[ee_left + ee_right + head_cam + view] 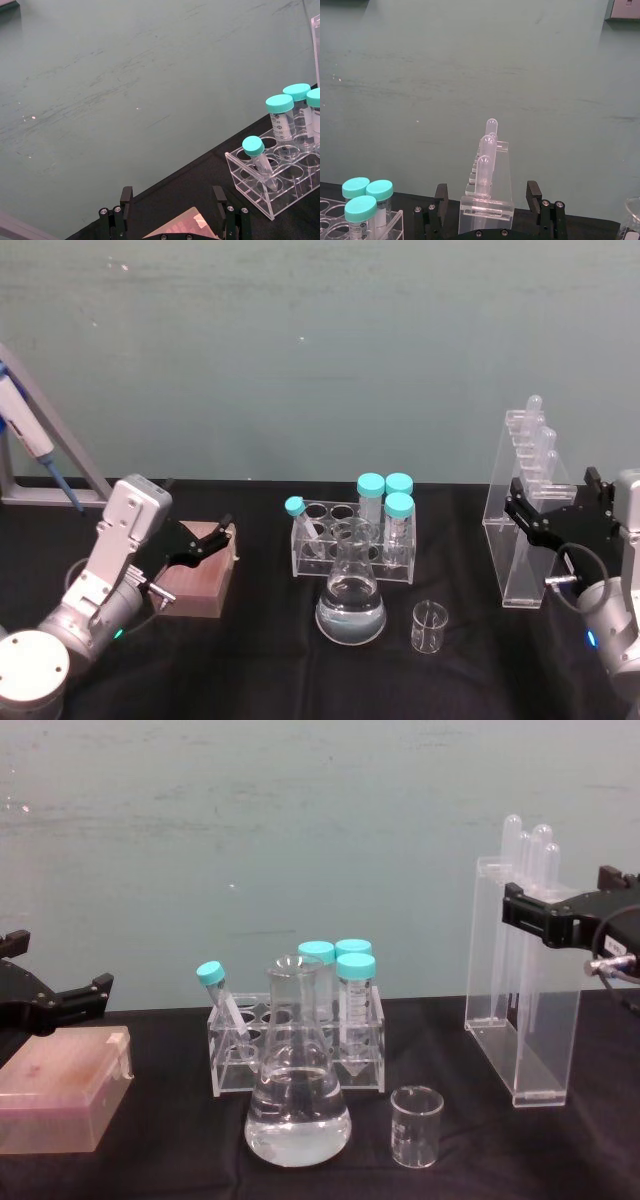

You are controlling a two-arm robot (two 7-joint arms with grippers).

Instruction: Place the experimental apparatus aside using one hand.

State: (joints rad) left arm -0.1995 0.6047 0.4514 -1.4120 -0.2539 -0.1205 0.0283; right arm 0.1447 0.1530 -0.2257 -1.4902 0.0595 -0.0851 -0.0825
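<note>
Right wrist view: the right gripper (486,192) is spread wide, and the pipette stand (487,207) stands upright in the gap with clear space to each finger, so it is neither gripped nor touched as far as seen. The chest view, side-on, adds the height: one black finger (545,920) crosses the stand's upper half, below the pipette bulbs. The stand sits near the right edge of the table (480,660), well apart from the flask (351,610) of clear liquid and the small beaker (429,628) just beside it at front middle, with a tube rack (350,540) behind them; the left gripper (215,538) hangs open over a brown box (200,585) near the left edge.
</note>
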